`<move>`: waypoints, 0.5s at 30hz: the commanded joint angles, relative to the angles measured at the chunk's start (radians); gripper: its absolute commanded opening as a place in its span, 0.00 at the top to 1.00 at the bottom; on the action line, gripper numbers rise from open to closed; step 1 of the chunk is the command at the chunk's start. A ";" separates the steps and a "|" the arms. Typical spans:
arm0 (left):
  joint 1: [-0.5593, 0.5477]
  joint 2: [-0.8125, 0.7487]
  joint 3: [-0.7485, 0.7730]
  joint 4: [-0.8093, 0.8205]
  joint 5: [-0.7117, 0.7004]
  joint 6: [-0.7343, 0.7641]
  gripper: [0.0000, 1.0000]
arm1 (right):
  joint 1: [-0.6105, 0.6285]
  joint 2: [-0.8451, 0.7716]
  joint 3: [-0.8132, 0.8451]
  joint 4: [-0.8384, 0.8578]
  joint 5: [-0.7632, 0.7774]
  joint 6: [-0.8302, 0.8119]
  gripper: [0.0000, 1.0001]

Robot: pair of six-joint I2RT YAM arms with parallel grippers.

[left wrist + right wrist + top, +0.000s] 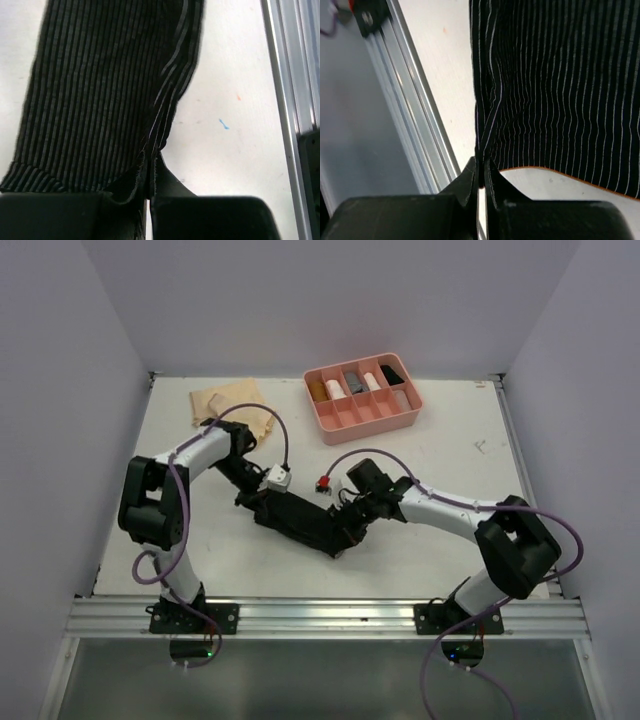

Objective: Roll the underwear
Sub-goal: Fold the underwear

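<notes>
1. Two arms, both busy on the same piece. Just past the rail point(320, 618), mid-table point(200, 560), lies the black underwear point(298, 520). It's a pinstriped one, lying slantwise between the two grippers.
2. The left gripper point(151, 162) is clamped tight on a pinch of cloth at the garment's left end. In the wrist view the fabric bunches right up into the closed jaws.
3. The right gripper point(481, 167) does the same at the other end, jaws squeezed together on a small fold just by the hem.
4. My read: this is the grab-and-straighten step, not the roll itself. From above the cloth looks rumpled and nothing is wound up yet.
5. The next move, I'd guess, needs both arms working together. They'd ease the ends apart so it lies flat without slipping out of either pinch, then fold it and start rolling from one end.
6. Further back on the left, the tan underwear point(232, 405) lies crumpled and unrolled, well apart from both grippers, so that one's not done.
7. Farthest off sits the pink tray point(368, 424), with several rolled bundles point(352, 383) in its back compartments. Can't tell from here what each one is.
</notes>
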 commanded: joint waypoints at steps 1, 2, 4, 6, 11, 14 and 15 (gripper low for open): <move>0.007 0.101 0.134 -0.061 0.077 -0.146 1.00 | -0.075 0.007 -0.009 0.133 -0.204 0.161 1.00; 0.007 0.127 0.197 -0.061 0.094 -0.195 1.00 | -0.089 0.028 -0.018 0.161 -0.236 0.216 1.00; 0.009 0.205 0.257 -0.060 0.115 -0.261 1.00 | -0.141 0.047 -0.032 0.254 -0.267 0.285 1.00; 0.009 0.271 0.316 -0.060 0.155 -0.342 1.00 | -0.210 0.093 -0.047 0.362 -0.319 0.402 1.00; 0.033 0.388 0.377 -0.060 0.279 -0.473 1.00 | -0.333 0.220 -0.139 0.728 -0.401 0.805 1.00; 0.076 0.462 0.431 -0.057 0.347 -0.531 1.00 | -0.377 0.303 -0.184 0.963 -0.416 0.975 1.00; 0.090 0.475 0.444 -0.058 0.361 -0.546 1.00 | -0.391 0.338 -0.191 1.035 -0.416 1.003 1.00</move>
